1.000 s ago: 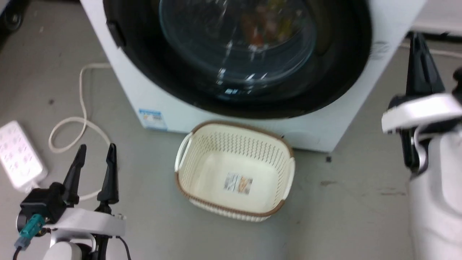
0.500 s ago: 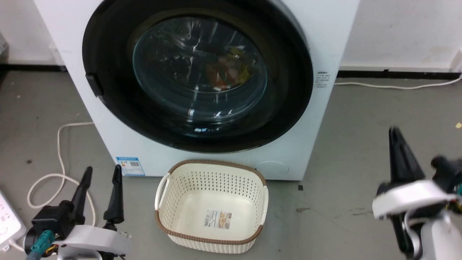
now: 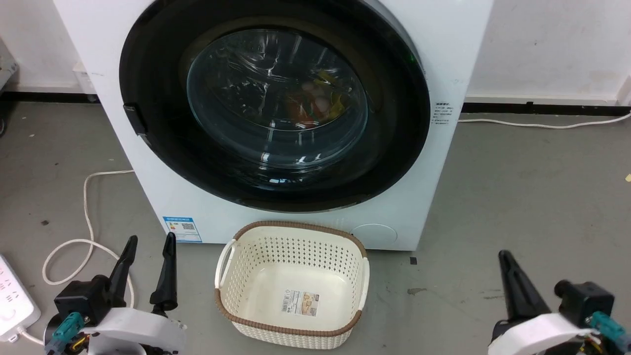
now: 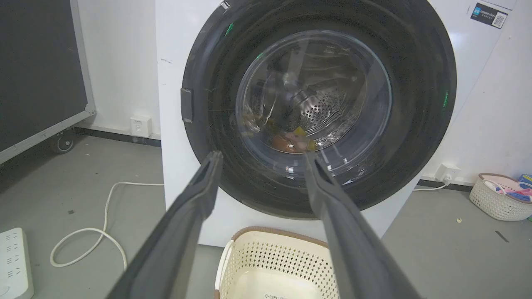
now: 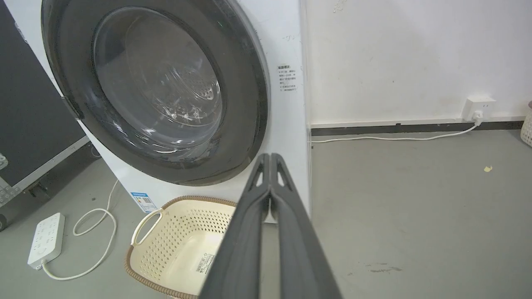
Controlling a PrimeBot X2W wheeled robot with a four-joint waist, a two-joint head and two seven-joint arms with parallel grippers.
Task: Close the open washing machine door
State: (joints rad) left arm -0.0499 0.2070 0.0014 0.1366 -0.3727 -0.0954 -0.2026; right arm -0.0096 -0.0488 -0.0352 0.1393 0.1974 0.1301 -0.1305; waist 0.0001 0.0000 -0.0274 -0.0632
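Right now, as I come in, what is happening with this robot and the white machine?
A two-armed robot faces the white front-loading washing machine. Its large round door, with a glossy black rim and a clear glass window, looks shut, flush with the front. Neither gripper touches it. The left gripper, fingers apart, and the right gripper, fingers together, hang low over the grey floor, holding nothing. A cream perforated basket with a brown rim sits before the machine.

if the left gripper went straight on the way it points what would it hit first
Most likely the washing machine door: in the left wrist view the left gripper aims at the lower part of its glass window, above the basket. Depth is unclear, so the spot is a guess.
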